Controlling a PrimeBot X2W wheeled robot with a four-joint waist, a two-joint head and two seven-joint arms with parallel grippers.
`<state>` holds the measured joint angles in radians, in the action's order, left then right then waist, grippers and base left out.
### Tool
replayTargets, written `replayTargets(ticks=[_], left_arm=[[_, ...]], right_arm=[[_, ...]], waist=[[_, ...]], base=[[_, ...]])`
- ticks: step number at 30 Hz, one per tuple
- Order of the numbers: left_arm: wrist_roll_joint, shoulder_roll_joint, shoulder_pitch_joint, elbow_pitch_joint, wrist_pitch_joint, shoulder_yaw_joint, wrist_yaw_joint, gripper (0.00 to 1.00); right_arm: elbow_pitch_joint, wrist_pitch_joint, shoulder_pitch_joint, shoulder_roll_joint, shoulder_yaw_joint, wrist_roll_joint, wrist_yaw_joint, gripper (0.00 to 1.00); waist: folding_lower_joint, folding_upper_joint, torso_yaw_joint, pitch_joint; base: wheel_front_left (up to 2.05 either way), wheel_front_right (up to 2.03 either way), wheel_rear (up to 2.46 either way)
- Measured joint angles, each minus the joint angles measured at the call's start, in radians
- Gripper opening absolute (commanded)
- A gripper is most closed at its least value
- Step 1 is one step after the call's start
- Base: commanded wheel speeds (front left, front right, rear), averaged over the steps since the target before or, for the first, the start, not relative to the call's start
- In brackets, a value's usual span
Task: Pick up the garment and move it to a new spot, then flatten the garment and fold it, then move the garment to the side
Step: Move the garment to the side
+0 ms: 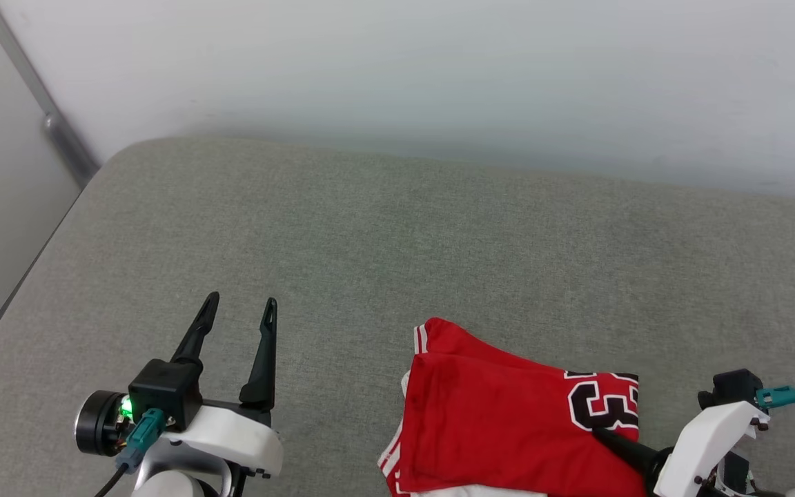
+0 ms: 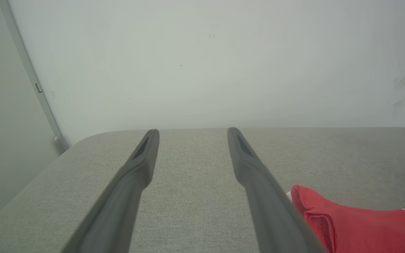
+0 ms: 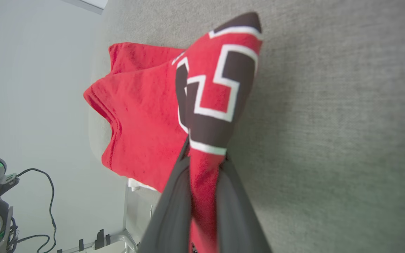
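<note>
The right tool [image 3: 206, 154] is clamping the seemingly folded red jersey T-shirt [image 1: 494, 414] at lower right, probably leaving only the move aside; the left tool [image 1: 241, 300] is hovering spread and empty.

Left gripper [image 1: 241, 301]: two long dark tapered fingers with slotted tips sit on a black square housing [image 1: 166, 390]. Green light [image 1: 125, 408] at its 8 o'clock, teal plug [image 1: 142, 431] with black cable [image 1: 111, 483] at 7. White moulded wrist shell [image 1: 232, 435].

Right gripper [image 1: 608, 438]: matching white shell [image 1: 708, 431] carries small dark screws [image 1: 700, 480]; second teal plug [image 1: 780, 396] at 1 o'clock.
</note>
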<state>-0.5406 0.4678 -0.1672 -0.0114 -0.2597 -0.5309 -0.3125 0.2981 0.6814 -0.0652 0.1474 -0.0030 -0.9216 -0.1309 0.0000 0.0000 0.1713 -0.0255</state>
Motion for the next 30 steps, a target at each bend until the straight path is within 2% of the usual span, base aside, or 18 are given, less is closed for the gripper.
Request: replayTargets(ticks=[3,7,11,17,23,30], left_arm=[[0.002,0.001,0.010,0.003,0.000,0.001,-0.007,1.00],[0.008,0.004,0.025,0.016,0.000,0.004,-0.017,1.00],[0.008,0.000,0.032,0.039,0.000,0.009,-0.021,1.00],[0.018,-0.008,0.024,0.082,-0.001,0.015,-0.012,1.00],[0.051,0.004,-0.067,0.143,-0.002,0.021,0.011,1.00],[0.090,0.038,-0.179,0.201,0.031,0.015,0.048,1.00]], right_arm=[[-0.023,-0.031,-0.001,0.048,0.038,0.061,0.000,0.00],[-0.015,-0.062,-0.012,0.115,0.054,0.234,0.000,0.00],[0.001,-0.066,-0.044,0.134,0.035,0.391,0.000,0.00],[0.023,-0.057,-0.124,0.142,-0.002,0.539,0.000,0.00],[0.021,-0.061,-0.238,0.203,-0.076,0.658,0.000,0.00],[0.053,-0.134,-0.381,0.241,-0.230,0.762,-0.001,0.00]], waist=[[0.0000,0.0000,-0.018,0.012],[0.0000,0.0000,-0.059,0.022],[0.0000,0.0000,-0.115,0.020],[0.0001,0.0000,-0.217,-0.014],[0.0001,0.0000,-0.293,-0.126],[0.0002,0.0000,-0.369,-0.288]], base=[[0.00,0.00,0.00],[0.00,0.00,0.00],[0.00,0.00,0.00],[0.00,0.00,0.00],[0.00,0.00,0.00],[0.00,0.00,0.00]])
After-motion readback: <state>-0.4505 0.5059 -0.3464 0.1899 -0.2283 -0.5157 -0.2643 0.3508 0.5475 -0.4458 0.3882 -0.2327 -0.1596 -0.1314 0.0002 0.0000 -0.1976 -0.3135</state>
